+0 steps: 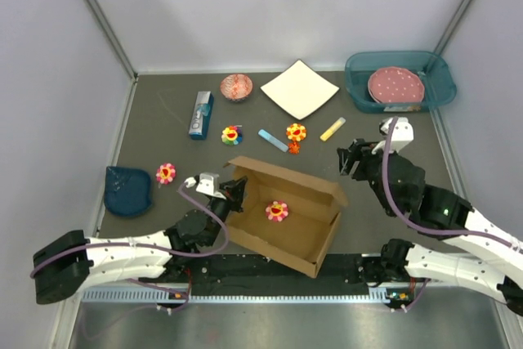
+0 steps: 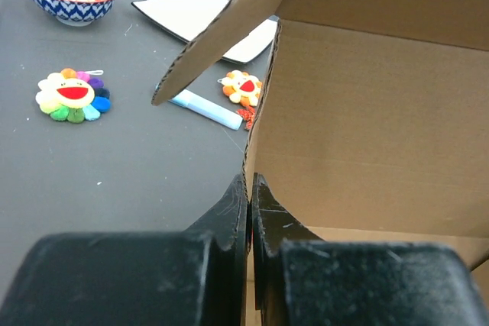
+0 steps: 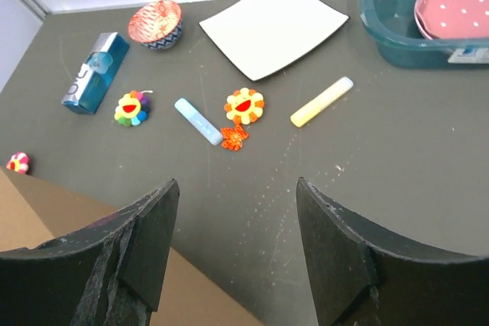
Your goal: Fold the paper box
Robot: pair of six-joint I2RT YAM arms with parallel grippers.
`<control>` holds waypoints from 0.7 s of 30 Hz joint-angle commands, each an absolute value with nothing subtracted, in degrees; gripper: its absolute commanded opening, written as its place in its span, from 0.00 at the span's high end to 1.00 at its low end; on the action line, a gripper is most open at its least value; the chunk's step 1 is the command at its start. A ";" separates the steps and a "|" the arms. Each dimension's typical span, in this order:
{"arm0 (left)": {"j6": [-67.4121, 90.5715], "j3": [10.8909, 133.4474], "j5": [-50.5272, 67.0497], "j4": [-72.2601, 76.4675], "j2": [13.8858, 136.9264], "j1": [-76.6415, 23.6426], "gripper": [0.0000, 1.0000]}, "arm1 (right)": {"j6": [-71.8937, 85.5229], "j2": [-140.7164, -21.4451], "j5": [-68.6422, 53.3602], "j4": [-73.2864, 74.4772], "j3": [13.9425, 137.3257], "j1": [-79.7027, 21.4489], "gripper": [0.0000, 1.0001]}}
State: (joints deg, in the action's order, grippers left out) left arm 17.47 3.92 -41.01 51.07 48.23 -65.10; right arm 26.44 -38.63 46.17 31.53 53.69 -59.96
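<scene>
1. The box [image 1: 286, 217] sits on the bench [image 1: 163, 140] near the front edge, between the two arms. It is turned a little askew and its top is open.
2. Its walls stand upright. A flap juts out at the far-left corner, and another leans out at the right end.
3. A flower toy [image 1: 277, 211] lies inside, on the box floor, clear of the walls.
4. The left tool [image 2: 250, 185] is at the box's left wall. Its fingers are pressed together with the cardboard edge pinched between them.
5. The right tool [image 3: 237, 186] hangs over the bench just beyond the box's right end. Its fingers are spread wide apart, and it holds nothing and touches nothing.
6. Along the far side stand a patterned bowl [image 1: 236, 87] and, just beside it, a white square plate [image 1: 299, 88].
7. A teal tub [image 1: 359, 100] fills the far-right corner, with a pink plate [image 1: 395, 85] lying in it.
8. Between those and the box runs a loose row, named here from left to right:
   - a blue carton [image 1: 201, 114]
   - a rainbow flower [image 1: 232, 133]
   - a blue stick [image 1: 273, 140]
   - an orange flower [image 1: 296, 131]
   - a yellow stick [image 1: 333, 128]
9. Off to the left lies a dark pouch [image 1: 128, 190], with a pink flower [image 1: 166, 172] just beside it.
</scene>
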 commanded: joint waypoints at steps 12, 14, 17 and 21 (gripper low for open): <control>15.46 2.29 -44.65 39.64 38.68 -69.61 0.92 | 21.79 -54.40 21.21 22.68 55.82 -60.21 0.36; 16.52 2.02 -45.17 37.45 37.97 -69.96 0.91 | 23.02 -54.93 19.69 22.59 52.66 -60.64 0.38; 17.31 1.93 -46.40 34.29 36.39 -71.10 0.89 | 25.13 -53.71 19.77 21.71 48.35 -62.49 0.38; 17.75 2.37 -47.46 30.68 33.23 -72.59 0.87 | 27.24 -50.89 20.56 20.48 43.16 -63.89 0.40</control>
